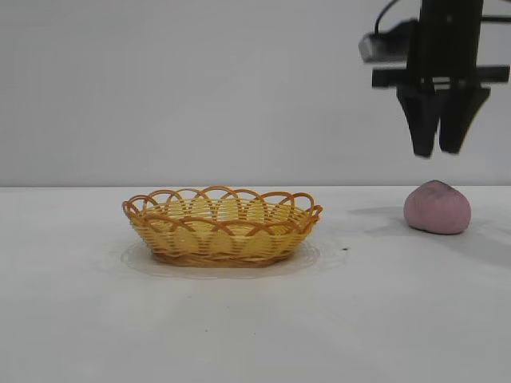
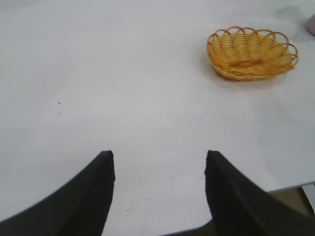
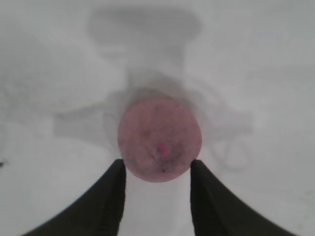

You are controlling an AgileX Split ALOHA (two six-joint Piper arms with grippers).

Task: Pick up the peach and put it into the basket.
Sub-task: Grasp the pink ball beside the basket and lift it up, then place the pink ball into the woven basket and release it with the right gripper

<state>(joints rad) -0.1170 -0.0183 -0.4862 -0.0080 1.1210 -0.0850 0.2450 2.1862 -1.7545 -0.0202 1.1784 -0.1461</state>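
- The peach (image 1: 437, 207) sits on the table (image 1: 255, 319), well to the right of the basket (image 1: 222, 226) in the exterior view, apart from it with bare table between them.
- The basket stands upright on the table and, as far as its woven wall lets one see, holds nothing; the left wrist view shows its inside (image 2: 252, 53) bare as well.
- The right end effector (image 1: 439, 150) hangs directly above the peach, fingers pointing down, with a clear gap between the fingertips and the top of the fruit.
- In the right wrist view the two dark fingers (image 3: 106, 206) stand apart, spread about as wide as the peach (image 3: 159, 140), which lies centred between them and farther off; nothing is gripped.
- The left end effector (image 2: 160, 162) is out of the exterior view; its own camera shows the fingers spread wide over bare table, far from the basket, holding nothing. It looks idle.
- Judgement on progress: nothing of the task is finished. The peach has not been grasped or lifted, and the basket is unfilled.
- The alignment over the peach looks good, so the approach seems to be the step in hand.
- What is left, by my reading: lower onto the peach, close on it, lift, carry it leftward over the scalloped rim (image 1: 215, 194), and release it inside.
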